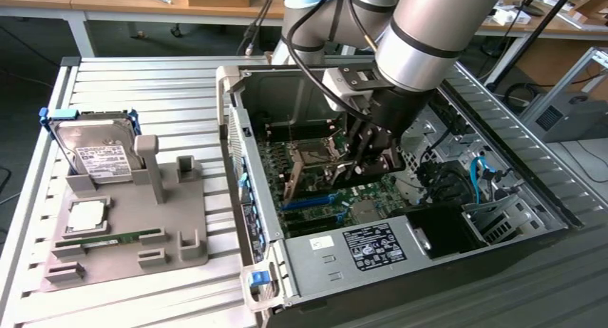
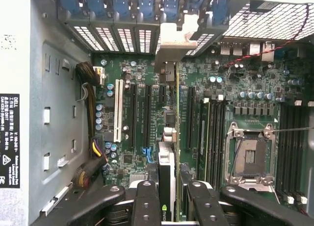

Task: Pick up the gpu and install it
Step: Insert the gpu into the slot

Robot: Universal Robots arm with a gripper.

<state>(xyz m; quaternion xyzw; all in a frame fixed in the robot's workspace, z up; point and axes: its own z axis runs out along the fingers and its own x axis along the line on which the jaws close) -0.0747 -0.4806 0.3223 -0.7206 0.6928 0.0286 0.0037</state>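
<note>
Card over the board
Gripper clamps the gpu edge-on (silver bracket toward the case's slotted rear wall) above the motherboard slots

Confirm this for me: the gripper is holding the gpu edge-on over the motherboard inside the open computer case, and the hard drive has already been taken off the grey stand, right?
Not quite. The gripper does hold the gpu edge-on over the motherboard inside the computer case, but the hard drive is still propped on the grey stand, as the exterior view shows.
</note>
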